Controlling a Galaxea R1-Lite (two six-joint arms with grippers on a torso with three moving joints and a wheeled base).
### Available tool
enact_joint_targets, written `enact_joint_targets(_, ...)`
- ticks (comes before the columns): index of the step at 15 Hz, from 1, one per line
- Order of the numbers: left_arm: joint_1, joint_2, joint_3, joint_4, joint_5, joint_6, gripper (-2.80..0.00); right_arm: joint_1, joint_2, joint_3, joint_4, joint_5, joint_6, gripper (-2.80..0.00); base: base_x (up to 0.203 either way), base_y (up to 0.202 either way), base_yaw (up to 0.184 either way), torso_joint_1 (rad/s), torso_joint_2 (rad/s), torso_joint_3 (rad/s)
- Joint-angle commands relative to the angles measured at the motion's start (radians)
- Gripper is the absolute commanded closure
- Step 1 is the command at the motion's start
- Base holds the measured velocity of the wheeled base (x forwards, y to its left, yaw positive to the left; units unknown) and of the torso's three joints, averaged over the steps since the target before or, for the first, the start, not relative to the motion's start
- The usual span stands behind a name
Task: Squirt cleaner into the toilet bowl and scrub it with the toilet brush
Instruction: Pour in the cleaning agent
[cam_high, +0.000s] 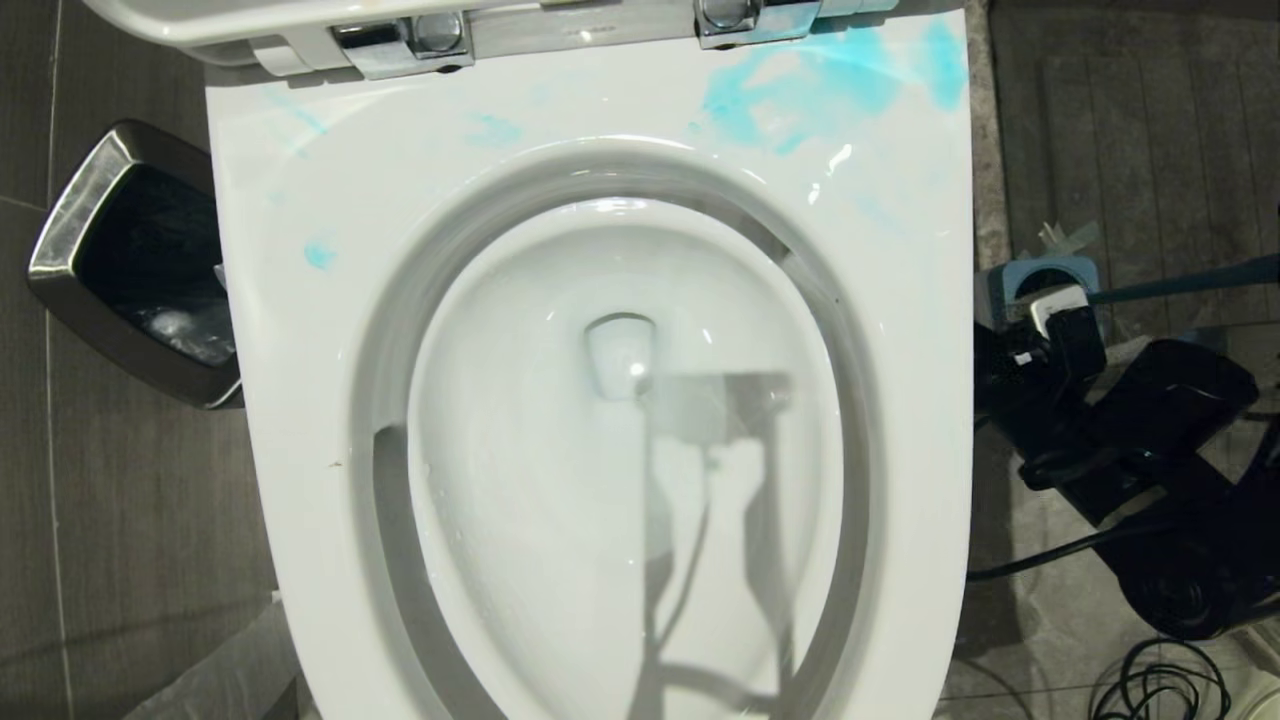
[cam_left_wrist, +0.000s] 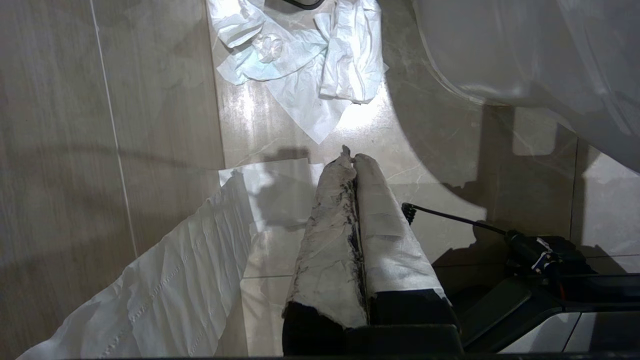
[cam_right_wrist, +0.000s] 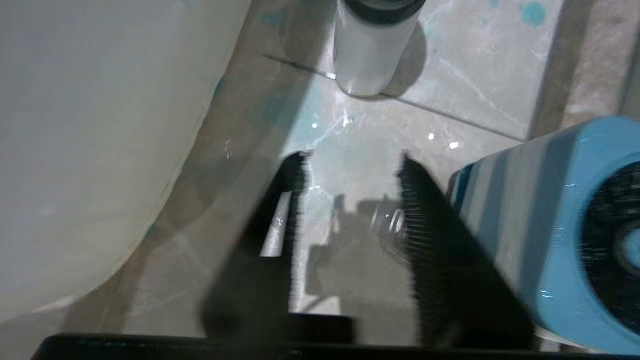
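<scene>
The white toilet bowl (cam_high: 620, 520) holds clear water, and blue cleaner smears (cam_high: 800, 90) mark the back right of the seat. On the floor to the toilet's right stands a blue-and-white striped brush holder (cam_high: 1040, 280) (cam_right_wrist: 550, 225), with a teal handle (cam_high: 1180, 282) reaching out of it to the right. My right gripper (cam_right_wrist: 352, 160) (cam_high: 1050, 325) hangs open just beside the holder, over bare floor, with nothing between its fingers. A white bottle with a dark top (cam_right_wrist: 367, 50) stands on the floor beyond it. My left gripper (cam_left_wrist: 350, 152) is shut and empty, low over the floor.
A steel-rimmed waste bin (cam_high: 110, 250) sits left of the toilet. Crumpled tissues (cam_left_wrist: 300, 60) and a paper sheet (cam_left_wrist: 175, 280) lie on the tiles near the left gripper. Black cables (cam_high: 1160, 690) coil on the floor at the right, and the toilet's outer wall (cam_right_wrist: 100, 125) is close by.
</scene>
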Motion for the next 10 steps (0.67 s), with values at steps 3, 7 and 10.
enact_joint_targets(3,0.0,0.001,0.0,-0.001,0.0,0.0,0.0,0.0,0.111,-0.128,-0.009,0.001,-0.012,-2.8,0.0,0.0,0.0,0.0,0.0,0.0)
enact_joint_targets(7,0.0,0.001,0.0,0.0,0.0,0.0,0.0,0.0,0.178,-0.291,-0.009,0.0,-0.019,-2.8,0.0,0.0,0.0,0.0,0.0,0.0)
enact_joint_targets(10,0.0,0.001,0.0,0.0,0.0,0.0,0.0,0.0,0.194,-0.364,-0.009,0.0,-0.044,-2.8,0.0,0.0,0.0,0.0,0.0,0.0)
